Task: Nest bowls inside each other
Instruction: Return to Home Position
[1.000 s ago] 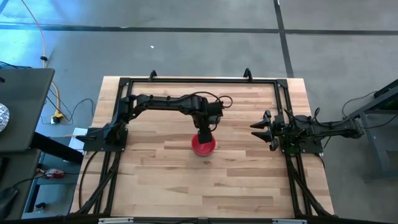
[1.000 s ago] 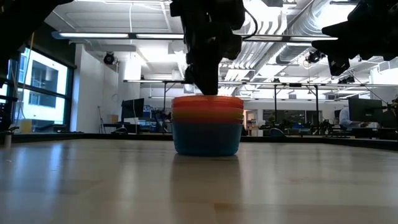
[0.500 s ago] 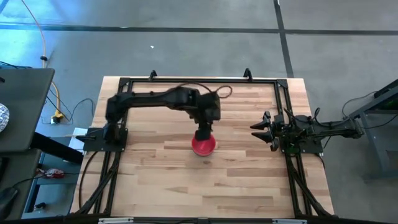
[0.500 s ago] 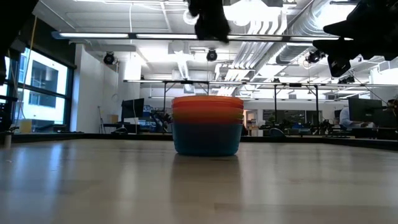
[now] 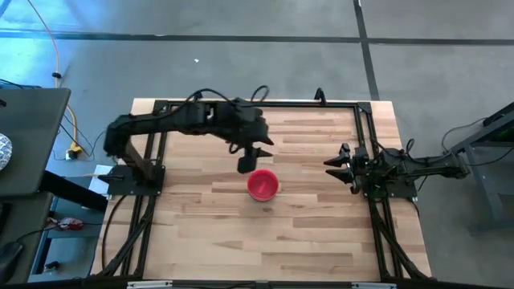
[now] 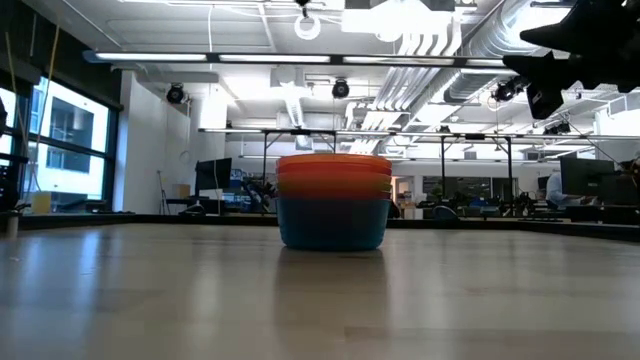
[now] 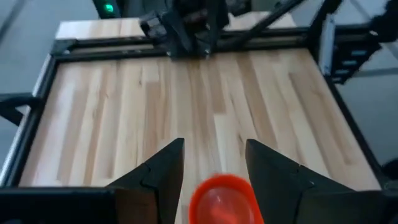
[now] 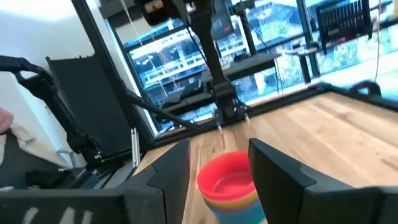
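The bowls stand nested in one stack (image 5: 263, 185) near the table's middle, red on top, its base on the wood. The low view shows the stack (image 6: 333, 202) with red and orange rims, a yellow band and a teal blue bowl at the bottom. My left gripper (image 5: 247, 163) is open and empty, raised above the stack and just to its far-left; its wrist view shows the red bowl (image 7: 222, 198) below, between the open fingers. My right gripper (image 5: 331, 163) is open, parked at the table's right side; its wrist view looks at the stack (image 8: 228, 181).
A black metal frame (image 5: 241, 104) runs around the table's edges. Bare wood (image 5: 241, 233) lies all round the stack. A dark side table (image 5: 28, 136) stands off the table's left.
My left gripper has risen from the stack's rim, clear out of the low view, and tilted up as the arm folded in. The stack has stayed where it was.
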`<action>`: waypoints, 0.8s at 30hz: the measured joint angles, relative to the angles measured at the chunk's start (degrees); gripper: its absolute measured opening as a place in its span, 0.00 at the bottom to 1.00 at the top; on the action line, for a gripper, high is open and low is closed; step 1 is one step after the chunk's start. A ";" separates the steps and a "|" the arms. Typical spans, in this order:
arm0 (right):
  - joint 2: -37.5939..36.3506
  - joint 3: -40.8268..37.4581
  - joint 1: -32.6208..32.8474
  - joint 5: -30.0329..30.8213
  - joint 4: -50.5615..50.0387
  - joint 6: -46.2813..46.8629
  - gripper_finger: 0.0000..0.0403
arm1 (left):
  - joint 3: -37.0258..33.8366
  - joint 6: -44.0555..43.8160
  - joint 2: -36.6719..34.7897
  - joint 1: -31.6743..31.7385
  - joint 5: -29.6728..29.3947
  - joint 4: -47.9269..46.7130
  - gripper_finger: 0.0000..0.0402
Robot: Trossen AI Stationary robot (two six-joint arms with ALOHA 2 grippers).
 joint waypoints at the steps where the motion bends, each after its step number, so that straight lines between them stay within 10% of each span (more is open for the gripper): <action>1: -0.01 0.00 0.00 0.13 0.27 -0.89 0.39 | -1.77 0.01 -1.61 -0.04 0.22 0.31 0.40; 24: 0.85 0.02 -0.02 4.49 2.87 -18.06 0.39 | -45.45 -3.02 -32.92 -0.17 -2.47 38.16 0.40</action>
